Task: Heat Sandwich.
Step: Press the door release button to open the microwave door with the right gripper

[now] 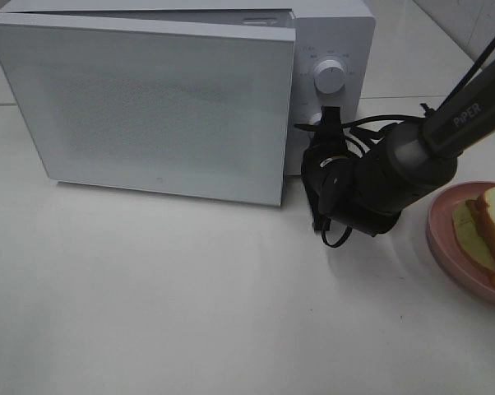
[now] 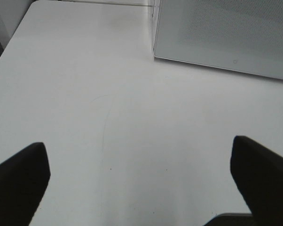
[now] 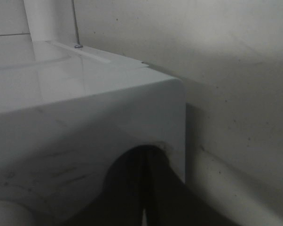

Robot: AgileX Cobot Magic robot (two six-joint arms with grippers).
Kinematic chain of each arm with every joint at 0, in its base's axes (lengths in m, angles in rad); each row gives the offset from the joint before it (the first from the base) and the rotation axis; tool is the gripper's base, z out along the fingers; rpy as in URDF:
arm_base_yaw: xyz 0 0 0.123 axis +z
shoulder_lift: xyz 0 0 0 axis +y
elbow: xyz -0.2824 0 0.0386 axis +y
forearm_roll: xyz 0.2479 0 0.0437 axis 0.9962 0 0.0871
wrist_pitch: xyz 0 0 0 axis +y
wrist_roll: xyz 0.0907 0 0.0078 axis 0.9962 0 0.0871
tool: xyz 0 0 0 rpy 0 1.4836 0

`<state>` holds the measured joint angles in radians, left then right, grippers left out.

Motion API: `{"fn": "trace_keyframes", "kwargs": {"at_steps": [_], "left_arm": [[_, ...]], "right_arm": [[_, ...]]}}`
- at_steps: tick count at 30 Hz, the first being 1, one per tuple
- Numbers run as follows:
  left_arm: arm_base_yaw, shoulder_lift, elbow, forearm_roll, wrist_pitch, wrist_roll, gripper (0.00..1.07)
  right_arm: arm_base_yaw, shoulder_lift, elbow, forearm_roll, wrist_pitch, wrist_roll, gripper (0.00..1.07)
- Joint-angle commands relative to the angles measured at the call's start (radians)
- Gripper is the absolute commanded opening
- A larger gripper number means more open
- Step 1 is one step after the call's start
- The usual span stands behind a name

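The sandwich (image 1: 488, 226), white bread with a tan crust, lies on a pink plate (image 1: 445, 240) at the table's right edge, partly cut off by the frame. The white microwave (image 1: 346, 41) stands at the back with its door (image 1: 149, 107) swung ajar. My right gripper (image 1: 329, 115) is shut, its tip against the control panel just below the upper knob (image 1: 328, 78). In the right wrist view its dark fingertips (image 3: 146, 165) touch the microwave's white face. My left gripper (image 2: 141, 183) is open over bare table with nothing between its fingers; it is out of the high view.
The right arm (image 1: 453, 123) reaches in from the right, above the table between microwave and plate. The door's lower corner (image 2: 156, 55) shows in the left wrist view, ahead of the left gripper. The white table goes on behind the microwave.
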<state>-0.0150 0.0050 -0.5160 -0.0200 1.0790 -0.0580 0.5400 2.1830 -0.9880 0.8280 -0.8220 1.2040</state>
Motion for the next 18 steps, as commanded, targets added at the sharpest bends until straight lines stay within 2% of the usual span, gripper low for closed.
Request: {"fn": "trace_keyframes", "kwargs": {"at_steps": [1,18], "left_arm": [[0.005,-0.004,0.001,-0.007,-0.004,-0.005,0.98],[0.005,-0.004,0.001,-0.007,-0.004,-0.005,0.98]], "right_arm": [[-0.060,0.001,-0.090,-0.050,-0.215,-0.030,0.00],[-0.060,-0.003,-0.090,-0.054,-0.227,-0.035,0.00]]}}
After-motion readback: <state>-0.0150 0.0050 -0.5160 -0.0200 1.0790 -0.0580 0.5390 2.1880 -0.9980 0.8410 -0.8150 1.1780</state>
